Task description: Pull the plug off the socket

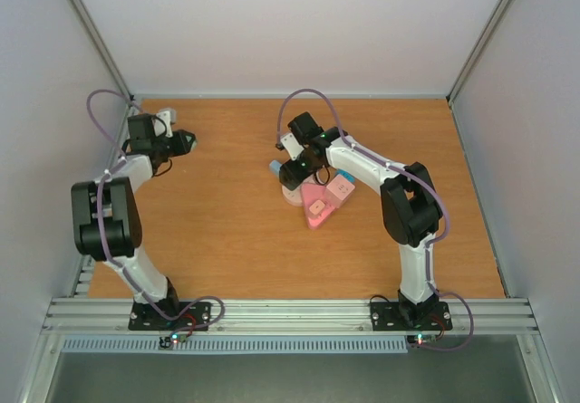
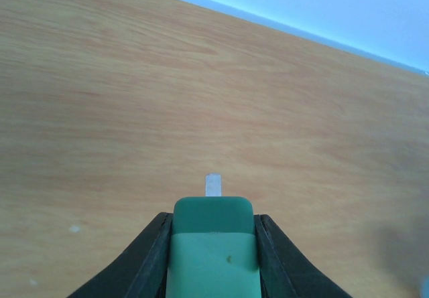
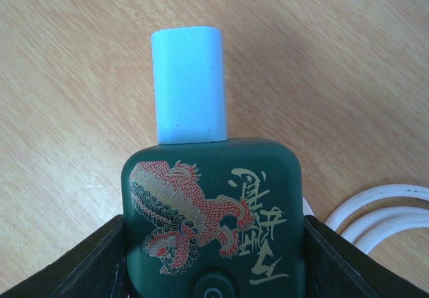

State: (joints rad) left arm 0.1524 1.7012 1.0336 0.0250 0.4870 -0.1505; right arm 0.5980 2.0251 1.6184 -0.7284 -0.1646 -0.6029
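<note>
pale-blue plug (image 3: 188, 84): one; rounded oblong, plain and matte, a few small specks on its face
axis: long axis runs straight out from the right gripper (image 1: 292, 163), away from the wrist camera; far end free above the wood
seat: near end sits in the top edge of the dark green socket block (image 3: 214, 224)
socket block: one; red and gold dragon print with gold script
right gripper: clamped on the socket block's two sides
left gripper (image 1: 184, 140): well apart at far left, clasping one green block (image 2: 213, 244) with a small pale prong
white cable (image 3: 375, 211): two loops
pink pieces (image 1: 317, 208): four, by the right gripper
wooden table (image 1: 227, 240): one
</note>
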